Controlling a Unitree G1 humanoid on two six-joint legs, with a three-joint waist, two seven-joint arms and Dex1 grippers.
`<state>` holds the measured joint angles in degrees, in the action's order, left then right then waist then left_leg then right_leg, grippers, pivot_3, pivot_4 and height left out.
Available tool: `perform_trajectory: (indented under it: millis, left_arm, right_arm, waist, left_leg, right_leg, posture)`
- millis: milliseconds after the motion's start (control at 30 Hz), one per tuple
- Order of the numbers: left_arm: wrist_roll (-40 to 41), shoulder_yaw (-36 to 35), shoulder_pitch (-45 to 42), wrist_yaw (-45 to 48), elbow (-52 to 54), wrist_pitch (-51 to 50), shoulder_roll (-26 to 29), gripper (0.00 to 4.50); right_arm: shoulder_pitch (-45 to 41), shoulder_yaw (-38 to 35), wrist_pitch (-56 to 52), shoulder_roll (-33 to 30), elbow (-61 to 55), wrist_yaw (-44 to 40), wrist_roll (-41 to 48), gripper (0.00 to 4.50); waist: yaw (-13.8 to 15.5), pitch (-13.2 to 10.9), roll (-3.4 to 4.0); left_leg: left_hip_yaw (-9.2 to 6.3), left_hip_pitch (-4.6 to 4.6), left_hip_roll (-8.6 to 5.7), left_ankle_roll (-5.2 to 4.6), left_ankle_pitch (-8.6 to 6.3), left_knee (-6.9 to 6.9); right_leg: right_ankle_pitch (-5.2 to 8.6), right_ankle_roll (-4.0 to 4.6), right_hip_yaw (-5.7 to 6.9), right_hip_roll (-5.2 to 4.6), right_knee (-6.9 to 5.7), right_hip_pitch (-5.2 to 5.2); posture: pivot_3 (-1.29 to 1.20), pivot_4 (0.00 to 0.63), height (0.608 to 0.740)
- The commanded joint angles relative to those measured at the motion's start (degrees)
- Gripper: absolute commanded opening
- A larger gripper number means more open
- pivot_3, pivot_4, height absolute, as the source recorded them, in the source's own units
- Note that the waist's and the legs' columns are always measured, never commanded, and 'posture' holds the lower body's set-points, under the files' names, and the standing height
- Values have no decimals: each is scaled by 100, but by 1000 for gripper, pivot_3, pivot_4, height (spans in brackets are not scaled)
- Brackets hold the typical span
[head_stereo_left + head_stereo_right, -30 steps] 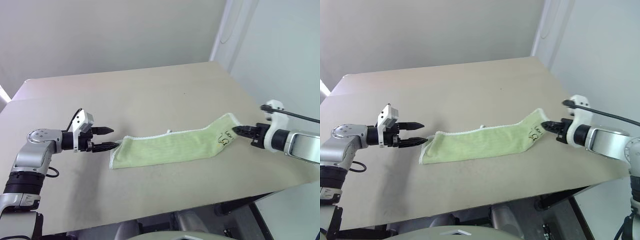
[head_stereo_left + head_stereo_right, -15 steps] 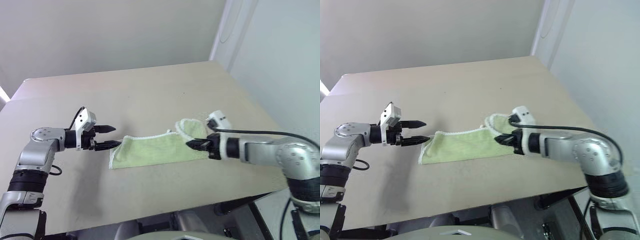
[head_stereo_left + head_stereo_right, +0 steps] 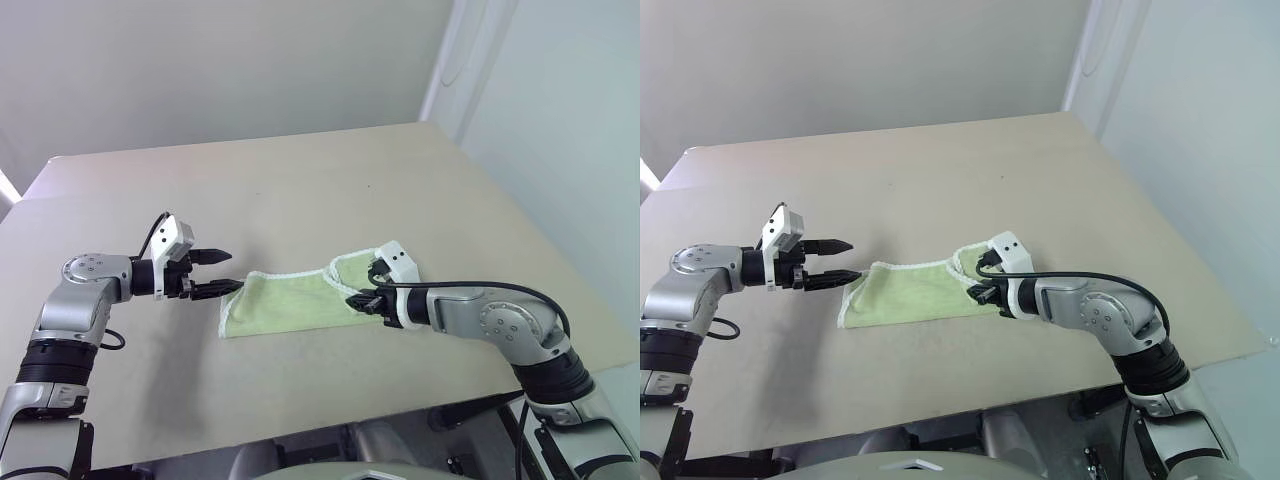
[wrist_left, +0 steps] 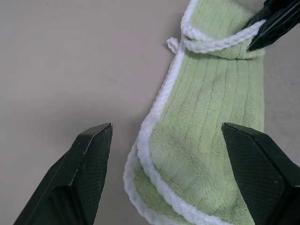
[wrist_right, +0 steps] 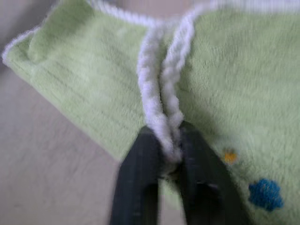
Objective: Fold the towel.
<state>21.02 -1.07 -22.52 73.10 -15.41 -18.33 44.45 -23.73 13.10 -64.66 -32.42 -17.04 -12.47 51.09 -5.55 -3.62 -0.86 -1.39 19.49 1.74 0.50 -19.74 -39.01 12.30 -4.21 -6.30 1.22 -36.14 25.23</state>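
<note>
Towel (image 3: pixel 295 300) lay flat on the counter (image 3: pixel 300 180), its right end doubled back over the middle; right claw (image 5: pixel 165 154) clenched on the white edging of that carried end, low over the towel's middle; left claw (image 3: pixel 224 272) spread wide at the towel's left end, gripping nothing; judged mid-fold; next move calls for laying the end down square, then letting go.
</note>
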Motion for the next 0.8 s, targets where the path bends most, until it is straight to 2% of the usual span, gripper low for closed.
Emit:
perform_trajectory:
  millis: [33,133,233,333,400,633,800]
  left_arm:
    - [18,-119,-102,-33,97,59,20,3921]
    - [35,-121,-118,-38,94,24,16,3921]
    - [78,-169,-151,-38,57,-72,49,3921]
    - [55,-195,-133,-40,18,-50,89,3921]
    - [59,-213,-114,-52,21,-63,97,3921]
    - [89,-230,-30,-155,201,-111,75,3921]
    - [158,-311,70,-167,336,-211,166,3921]
  right_arm:
    - [-117,22,72,223,-304,-315,-124,2136]
    - [-92,-178,148,494,-401,-343,-155,3130]
    - [-87,-1064,182,905,-497,-270,527,4233]
    - [-126,-1689,351,1121,-466,-186,790,4233]
    - [-87,-1677,656,1109,-327,-173,341,4233]
    - [246,-306,2093,1010,595,-312,-2007,4233]
    - [428,356,2571,1279,1288,-215,-3042,4233]
  waist:
    - [2,0,0]
    - [3,0,0]
    - [6,0,0]
    - [12,0,0]
    - [12,1,-2]
    - [-18,1,-1]
    - [-16,2,-2]
  left_leg:
    - [0,0,0,0,0,0]
    - [-2,-1,0,0,0,-1]
    - [-4,2,0,0,0,-2]
    - [-5,3,-1,0,0,-3]
    - [-8,3,-1,0,0,-3]
    - [-8,-3,-1,0,0,-2]
    - [-8,-2,-1,0,0,-3]
  right_leg:
    - [0,0,0,0,-1,0]
    - [-1,0,2,1,-3,0]
    - [-2,-1,2,0,-3,0]
    - [-11,-16,3,0,-2,-2]
    - [-12,-17,6,0,0,-4]
    - [-6,-4,7,1,-6,-3]
    - [-8,-5,6,1,-6,-3]
  posture:
    - [0,0,712]
    - [0,0,712]
    - [0,0,712]
    - [0,0,712]
    - [0,0,712]
    - [0,0,712]
    - [0,0,712]
